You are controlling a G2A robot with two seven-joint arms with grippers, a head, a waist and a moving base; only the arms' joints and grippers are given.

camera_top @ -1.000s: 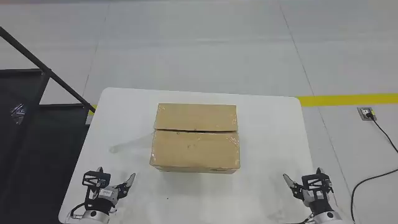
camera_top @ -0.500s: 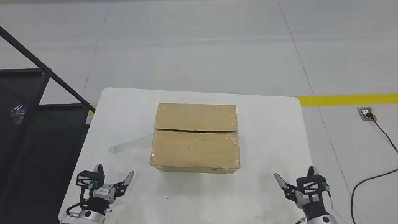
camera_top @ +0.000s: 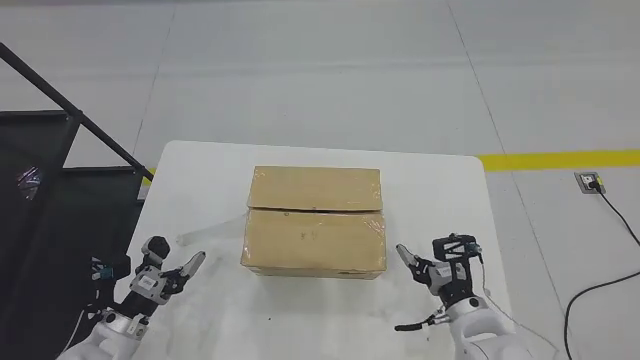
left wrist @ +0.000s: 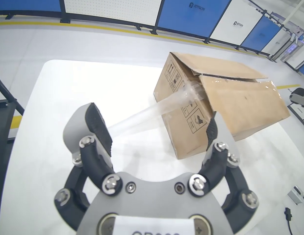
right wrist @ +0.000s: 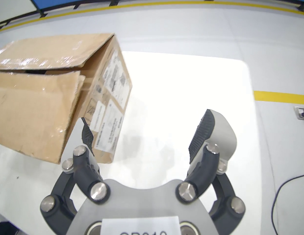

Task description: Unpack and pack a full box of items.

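Top view is showing the cardboard box sitting in the middle of the white worktop, its top flaps lying down with a thin dark gap between them. The left claw is hovering over the worktop's near left corner, its fingers standing apart and gripping nothing. The right claw is hovering just beside the box's near right corner, its fingers likewise spread and empty. A clear strip of tape is trailing from the box's left end toward the left claw.
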